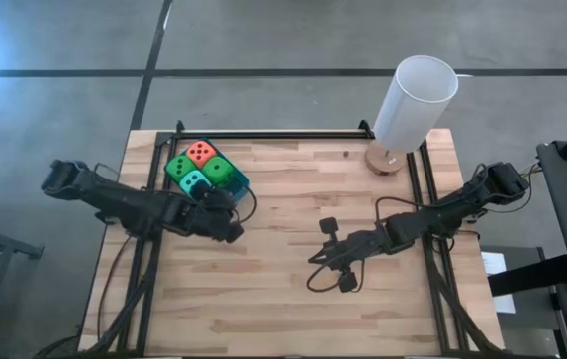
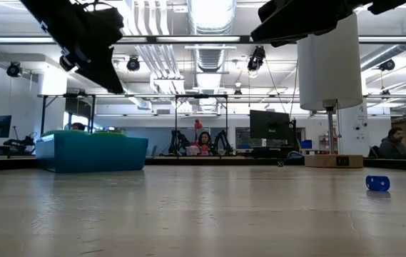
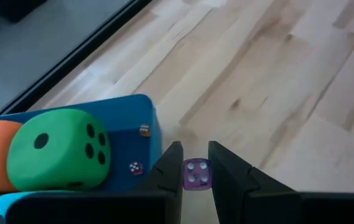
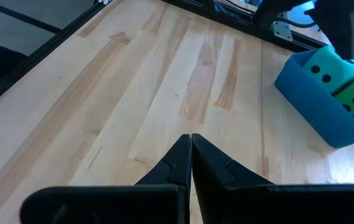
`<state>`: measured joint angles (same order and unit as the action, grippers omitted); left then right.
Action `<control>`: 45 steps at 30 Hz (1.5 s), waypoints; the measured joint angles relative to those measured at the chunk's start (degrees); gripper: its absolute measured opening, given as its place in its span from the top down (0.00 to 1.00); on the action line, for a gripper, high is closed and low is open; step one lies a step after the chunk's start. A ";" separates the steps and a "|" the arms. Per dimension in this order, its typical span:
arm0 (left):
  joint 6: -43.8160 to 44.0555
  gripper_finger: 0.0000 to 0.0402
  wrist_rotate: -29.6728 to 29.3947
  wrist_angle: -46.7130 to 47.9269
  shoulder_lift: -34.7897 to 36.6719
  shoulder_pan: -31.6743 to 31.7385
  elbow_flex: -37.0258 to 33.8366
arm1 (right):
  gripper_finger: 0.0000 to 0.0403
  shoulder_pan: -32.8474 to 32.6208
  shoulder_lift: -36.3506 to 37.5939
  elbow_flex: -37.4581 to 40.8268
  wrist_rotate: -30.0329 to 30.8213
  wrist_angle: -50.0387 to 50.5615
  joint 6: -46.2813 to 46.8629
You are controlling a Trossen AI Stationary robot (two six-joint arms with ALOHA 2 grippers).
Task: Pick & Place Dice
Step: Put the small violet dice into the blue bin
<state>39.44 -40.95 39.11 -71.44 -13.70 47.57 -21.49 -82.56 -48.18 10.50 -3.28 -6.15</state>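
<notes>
- Dice first: I see the orange-red die (image 1: 200, 152), a green die (image 1: 218, 171), another green die (image 1: 177, 166) and the teal die (image 1: 193, 182) packed in the blue tray (image 1: 240, 182) at the table's (image 1: 283, 249) left rear.
- My left gripper (image 3: 195, 176) sits just beside the tray's corner, its fingers (image 3: 168, 169) clamped on a small purple die (image 3: 196, 173).
- Two tiny dice (image 3: 144, 130) lie on the tray's floor in my left wrist view.
- My right gripper (image 4: 191, 155) hovers over bare wood right of centre, fingers pressed together on nothing.
- A small blue die (image 2: 377, 183) lies on the table in the low view.
- A white cylinder lamp (image 1: 415, 102) stands at the right rear.
</notes>
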 joint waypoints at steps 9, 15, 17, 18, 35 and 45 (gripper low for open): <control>0.09 0.86 0.00 4.20 0.00 3.66 0.04 | 0.98 -0.01 0.00 0.00 0.00 0.00 -0.02; 0.04 0.86 0.72 5.88 0.22 6.31 0.04 | 0.98 0.01 0.00 0.00 0.00 0.00 0.00; 0.02 0.86 0.75 5.80 0.24 7.27 -0.22 | 0.98 0.01 0.00 0.00 0.00 -0.01 0.00; 0.02 0.86 0.85 5.84 0.24 7.91 -0.64 | 0.98 0.01 0.00 0.00 0.00 -0.01 -0.02; 4.11 0.86 1.58 0.08 0.20 18.91 -10.14 | 0.98 0.01 0.00 0.00 0.00 -0.01 -0.01; 3.91 0.76 1.54 -0.48 0.20 19.06 -11.41 | 0.98 0.01 0.00 0.00 0.02 -0.03 -0.26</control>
<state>43.35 -39.41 38.63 -71.24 5.37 36.16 -21.47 -82.56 -48.18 10.52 -3.31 -6.42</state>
